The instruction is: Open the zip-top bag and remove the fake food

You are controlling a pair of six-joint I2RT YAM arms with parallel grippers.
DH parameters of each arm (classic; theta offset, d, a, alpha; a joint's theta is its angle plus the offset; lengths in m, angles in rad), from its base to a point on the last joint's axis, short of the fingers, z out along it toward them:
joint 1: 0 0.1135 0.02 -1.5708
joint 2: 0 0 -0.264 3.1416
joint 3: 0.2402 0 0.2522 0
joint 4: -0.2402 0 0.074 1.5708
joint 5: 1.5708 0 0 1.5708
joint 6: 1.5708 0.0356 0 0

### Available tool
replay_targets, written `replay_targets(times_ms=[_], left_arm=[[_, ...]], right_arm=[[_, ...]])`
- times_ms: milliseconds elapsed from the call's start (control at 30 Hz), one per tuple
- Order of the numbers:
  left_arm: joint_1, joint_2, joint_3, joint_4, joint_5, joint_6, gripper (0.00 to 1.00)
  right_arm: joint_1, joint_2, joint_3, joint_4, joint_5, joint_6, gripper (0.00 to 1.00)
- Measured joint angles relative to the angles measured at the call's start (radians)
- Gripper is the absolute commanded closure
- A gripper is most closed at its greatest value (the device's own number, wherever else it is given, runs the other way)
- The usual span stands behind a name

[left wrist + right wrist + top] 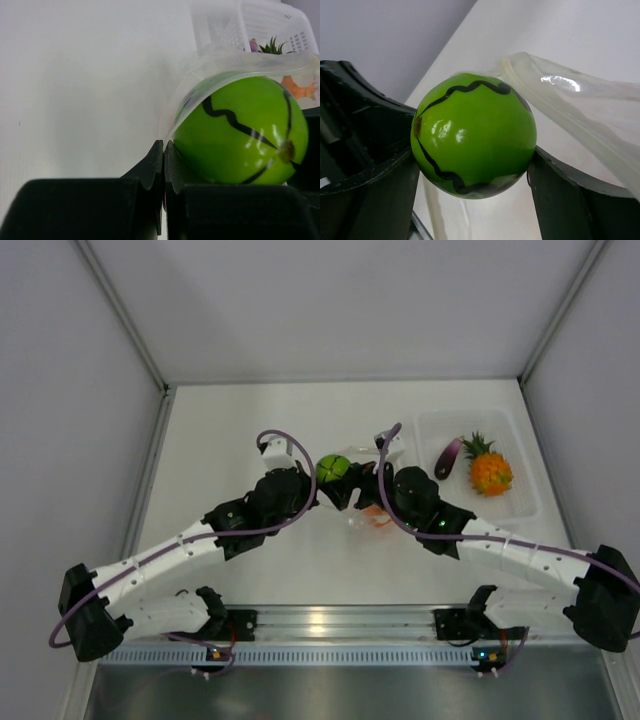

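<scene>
Spreading white between grey walls [60, 390], the table [230, 440] ends at a metal rail [330, 620] along its near edge. Near the middle, the left gripper [164, 155] is clamped shut on the rim of the zip-top bag [225, 60], whose clear mouth arches over the green ball [332, 468]. The right gripper [472, 150] grips that ball between wide-set fingers. From above, both wrists hide most of the bag. At far right, a clear tray [525, 502] holds the eggplant [449, 457] and pineapple [490, 472], side by side.

Green ball [474, 135] (black zigzag lines) sits at mouth of clear zip-top bag [580, 100].
</scene>
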Motion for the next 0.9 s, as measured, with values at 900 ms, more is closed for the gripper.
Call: replay_targets(times_ms=[900], left_arm=[[-0.024,-0.066,-0.067,0.037,-0.012,-0.129,1.00]], right_arm=[[0.021,-0.173,-0.168,0.368,-0.238,0.098,0.62]])
